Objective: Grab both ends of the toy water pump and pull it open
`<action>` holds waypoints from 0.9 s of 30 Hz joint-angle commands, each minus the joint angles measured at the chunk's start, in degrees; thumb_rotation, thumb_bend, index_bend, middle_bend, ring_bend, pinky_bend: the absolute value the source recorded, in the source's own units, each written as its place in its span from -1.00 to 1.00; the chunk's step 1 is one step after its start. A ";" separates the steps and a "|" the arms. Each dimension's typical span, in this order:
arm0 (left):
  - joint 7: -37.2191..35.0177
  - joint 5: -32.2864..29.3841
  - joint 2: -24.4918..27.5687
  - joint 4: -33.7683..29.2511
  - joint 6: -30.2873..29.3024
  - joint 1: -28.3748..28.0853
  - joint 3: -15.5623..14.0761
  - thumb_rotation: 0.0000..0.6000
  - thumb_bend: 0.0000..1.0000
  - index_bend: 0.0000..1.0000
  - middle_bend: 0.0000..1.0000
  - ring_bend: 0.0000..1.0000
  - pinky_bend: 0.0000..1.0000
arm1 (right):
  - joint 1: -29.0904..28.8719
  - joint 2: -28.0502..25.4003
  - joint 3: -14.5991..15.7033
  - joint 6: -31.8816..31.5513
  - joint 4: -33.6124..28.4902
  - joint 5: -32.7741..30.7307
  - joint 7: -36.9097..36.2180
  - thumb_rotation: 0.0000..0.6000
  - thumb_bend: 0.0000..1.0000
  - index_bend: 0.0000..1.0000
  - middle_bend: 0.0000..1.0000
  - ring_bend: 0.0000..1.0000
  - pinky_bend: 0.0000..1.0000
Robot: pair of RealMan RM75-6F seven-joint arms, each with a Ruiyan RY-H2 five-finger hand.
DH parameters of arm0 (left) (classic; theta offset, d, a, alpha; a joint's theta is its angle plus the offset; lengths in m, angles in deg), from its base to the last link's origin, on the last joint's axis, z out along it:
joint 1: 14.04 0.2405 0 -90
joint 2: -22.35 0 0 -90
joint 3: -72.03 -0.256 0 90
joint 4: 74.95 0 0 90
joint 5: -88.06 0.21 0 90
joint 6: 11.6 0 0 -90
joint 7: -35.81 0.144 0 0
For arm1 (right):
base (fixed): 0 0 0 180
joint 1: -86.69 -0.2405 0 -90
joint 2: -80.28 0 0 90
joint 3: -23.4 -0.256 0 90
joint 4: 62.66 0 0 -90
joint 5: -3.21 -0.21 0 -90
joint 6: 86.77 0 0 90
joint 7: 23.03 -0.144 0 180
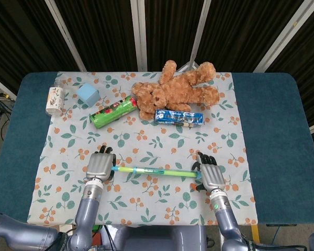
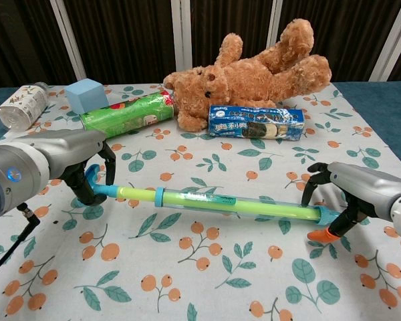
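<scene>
The toy water pump (image 1: 152, 170) lies across the near part of the floral cloth, a thin green and clear tube (image 2: 214, 202) with a blue handle on its left end and a teal cap on its right end. My left hand (image 1: 99, 166) grips the blue handle, fingers curled round it (image 2: 60, 157). At the other end my right hand (image 1: 211, 178) is open around the tube, fingers hooked over it (image 2: 361, 190), and its orange thumb tip (image 2: 319, 235) pokes out below. The tube sits just above the cloth and slopes down slightly to the right in the chest view.
Behind the pump lie a brown teddy bear (image 1: 175, 91), a blue snack pack (image 1: 178, 117), a green canister (image 1: 113, 113), a blue cube (image 1: 87, 94) and a bottle (image 1: 54, 101) at the far left. The cloth (image 1: 146, 146) covers a dark blue table (image 1: 272, 130).
</scene>
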 commanded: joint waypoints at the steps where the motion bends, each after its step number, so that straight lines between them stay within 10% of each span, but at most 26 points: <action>1: 0.03 0.17 0.10 -0.04 -0.11 -0.08 -0.27 1.00 0.06 0.30 -0.65 -0.80 -0.37 | -0.16 0.19 0.07 0.10 0.36 0.05 -0.20 1.00 -0.50 -0.10 -0.84 -1.00 -1.00; 27: -0.82 0.49 1.00 -1.13 -0.21 -0.37 -1.46 1.00 0.06 0.31 -0.65 -0.80 -0.37 | -1.48 -0.37 -0.65 -1.99 -0.50 -0.28 1.26 1.00 -0.29 0.38 -0.67 -0.96 -1.00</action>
